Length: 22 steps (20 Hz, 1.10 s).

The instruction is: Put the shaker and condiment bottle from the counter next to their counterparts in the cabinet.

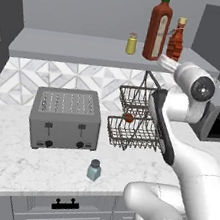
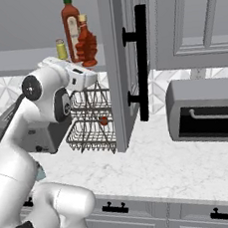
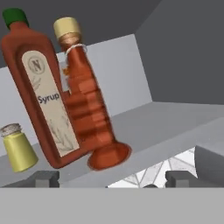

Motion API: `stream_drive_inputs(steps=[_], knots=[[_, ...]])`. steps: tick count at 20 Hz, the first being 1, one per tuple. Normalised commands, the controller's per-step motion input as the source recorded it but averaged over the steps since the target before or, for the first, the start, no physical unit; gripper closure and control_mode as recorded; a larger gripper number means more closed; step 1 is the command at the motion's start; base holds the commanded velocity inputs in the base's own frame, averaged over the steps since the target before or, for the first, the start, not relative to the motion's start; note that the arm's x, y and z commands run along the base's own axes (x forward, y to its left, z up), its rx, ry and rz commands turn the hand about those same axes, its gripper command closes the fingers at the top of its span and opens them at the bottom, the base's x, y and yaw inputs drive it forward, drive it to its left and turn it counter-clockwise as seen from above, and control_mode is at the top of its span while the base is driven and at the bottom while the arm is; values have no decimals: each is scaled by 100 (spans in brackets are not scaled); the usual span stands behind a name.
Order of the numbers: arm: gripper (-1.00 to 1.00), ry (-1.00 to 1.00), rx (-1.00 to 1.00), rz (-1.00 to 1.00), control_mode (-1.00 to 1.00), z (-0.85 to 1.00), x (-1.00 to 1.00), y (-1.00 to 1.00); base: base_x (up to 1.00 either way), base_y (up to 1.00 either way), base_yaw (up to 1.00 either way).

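The condiment bottle point(image 1: 176, 42) point(image 2: 86, 46) point(image 3: 87, 100), orange-red with a tan cap, stands on the cabinet shelf point(image 1: 67, 46) right beside the tall dark-red bottle point(image 1: 158, 29) point(image 3: 39, 92) with a green cap. The small yellow shaker point(image 1: 131, 43) point(image 3: 18, 148) stands to their left. My gripper point(image 1: 167, 59) point(image 3: 113, 179) is open just in front of the condiment bottle's base, its fingertips point(image 3: 43, 178) wide apart and touching nothing. The pale blue-grey shaker point(image 1: 94, 170) stands on the marble counter point(image 1: 2, 160) near the front edge, in front of the toaster.
A grey toaster point(image 1: 64, 119) and a two-tier wire rack point(image 1: 135, 121) stand on the counter under the shelf. The open cabinet door point(image 2: 125, 59) with a black handle hangs just right of the hand. A microwave point(image 2: 206, 110) sits at the right.
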Motion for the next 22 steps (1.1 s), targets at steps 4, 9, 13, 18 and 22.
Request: stream_drive_inputs(steps=[4,9,13,18,22], knots=[[-100,-2,0,0,-100,0,-74,8,0,0,0],[-100,1,0,0,-100,0,-56,23,0,0,0],[-100,1,0,0,-100,0,-64,21,0,0,0],[-100,0,0,2,-100,-3,-80,24,0,0,0],[-100,0,0,1,-100,-22,-94,45,0,0,0]])
